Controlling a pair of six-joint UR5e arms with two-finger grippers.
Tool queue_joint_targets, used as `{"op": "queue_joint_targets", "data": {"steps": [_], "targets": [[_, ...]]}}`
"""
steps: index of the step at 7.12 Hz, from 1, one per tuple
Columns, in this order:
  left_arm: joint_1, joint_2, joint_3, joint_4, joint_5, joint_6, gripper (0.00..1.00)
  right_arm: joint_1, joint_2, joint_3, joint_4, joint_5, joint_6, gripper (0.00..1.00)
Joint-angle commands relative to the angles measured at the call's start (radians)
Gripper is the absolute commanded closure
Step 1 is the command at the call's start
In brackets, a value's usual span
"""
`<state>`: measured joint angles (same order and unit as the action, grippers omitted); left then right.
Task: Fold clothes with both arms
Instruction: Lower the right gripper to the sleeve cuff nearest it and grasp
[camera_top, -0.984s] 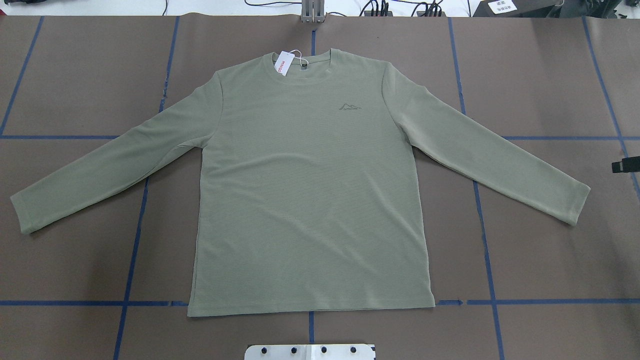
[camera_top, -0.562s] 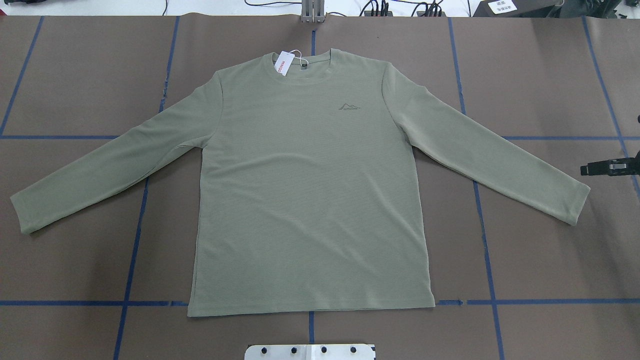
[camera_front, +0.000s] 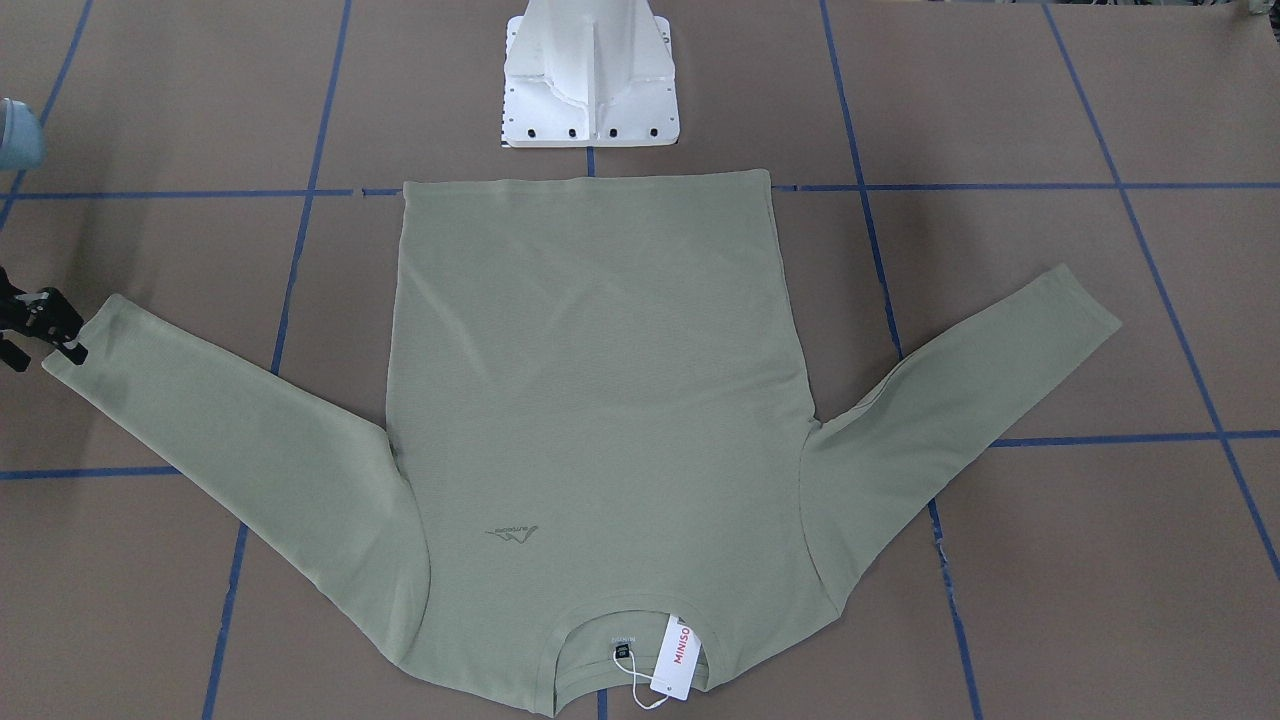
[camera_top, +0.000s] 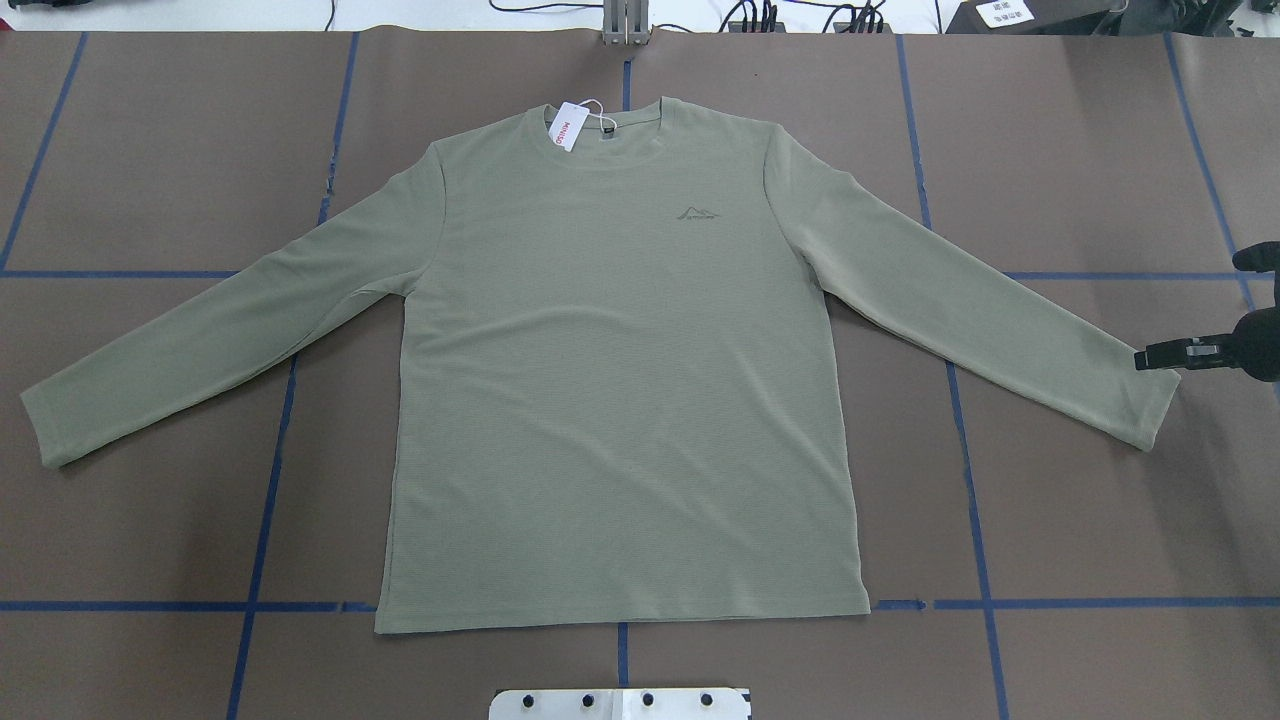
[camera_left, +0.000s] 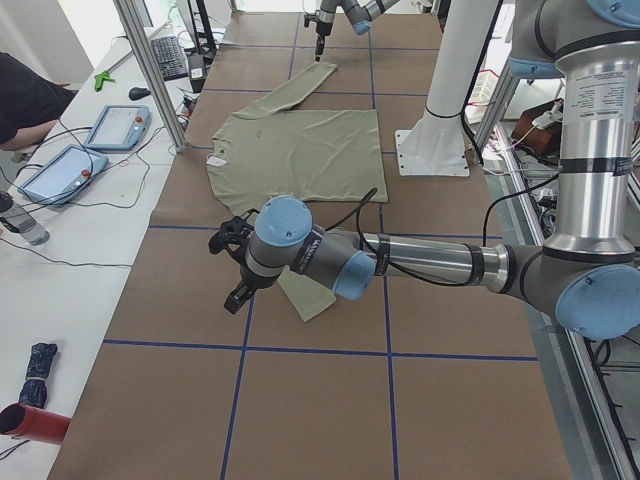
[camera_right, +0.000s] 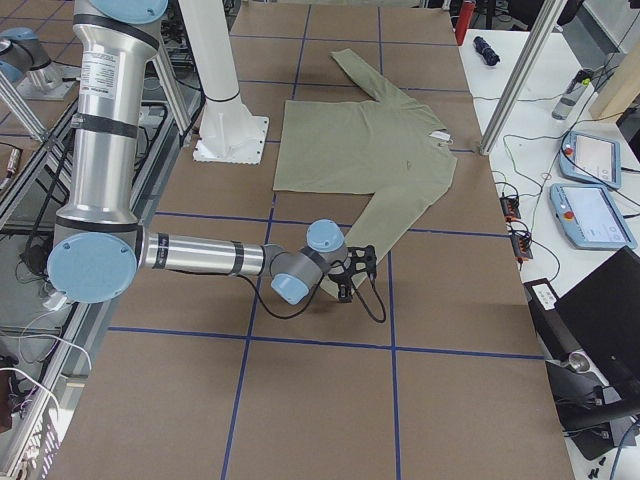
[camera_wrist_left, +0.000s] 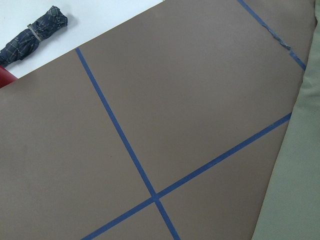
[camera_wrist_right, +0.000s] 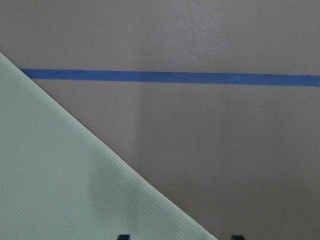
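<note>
The sage-green long-sleeved shirt lies flat and face up on the brown table, sleeves spread, with its white MINISO tag at the collar. My right gripper comes in low from the right edge and reaches the right sleeve's cuff. In the right wrist view the right gripper is open, its two tips apart with the cuff's edge running between them. My left gripper shows only in the exterior left view, beside the left cuff; I cannot tell if it is open or shut.
The white pedestal base stands just behind the shirt's hem. Blue tape lines grid the table. A side table in the exterior left view carries teach pendants and cables, and a person's sleeve rests there. A rolled umbrella lies off the mat.
My right gripper has slid in from the right edge of the overhead view leftward to the right sleeve's cuff. The shirt has not moved.
</note>
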<state>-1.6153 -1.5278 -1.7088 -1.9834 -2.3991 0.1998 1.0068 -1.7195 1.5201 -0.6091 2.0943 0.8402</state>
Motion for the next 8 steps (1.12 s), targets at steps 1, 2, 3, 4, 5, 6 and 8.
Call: {"op": "queue_joint_targets", "data": {"steps": [1,2,3,4,5,6,8], "targets": [[0.0,0.0,0.0,0.0,0.0,0.0,0.0,-0.02,-0.009,-0.006,0.024,-0.002,0.016,0.27],[0.0,0.0,0.0,0.0,0.0,0.0,0.0,-0.027,-0.011,-0.014,0.026,-0.003,0.016,0.27],[0.0,0.0,0.0,0.0,0.0,0.0,0.0,-0.027,-0.011,-0.014,0.026,-0.008,0.014,0.27],[0.0,0.0,0.0,0.0,0.0,0.0,0.0,-0.027,-0.017,-0.015,0.028,-0.013,0.013,0.28],[-0.002,0.0,0.0,0.0,0.0,0.0,0.0,-0.027,-0.017,-0.021,0.028,-0.013,0.01,0.28],[0.0,0.0,-0.002,0.0,0.0,0.001,0.0,-0.027,-0.017,-0.029,0.028,-0.013,0.007,0.28],[0.0,0.0,-0.002,0.0,0.0,0.001,0.0,-0.028,-0.014,-0.037,0.028,-0.014,0.003,0.28]]}}
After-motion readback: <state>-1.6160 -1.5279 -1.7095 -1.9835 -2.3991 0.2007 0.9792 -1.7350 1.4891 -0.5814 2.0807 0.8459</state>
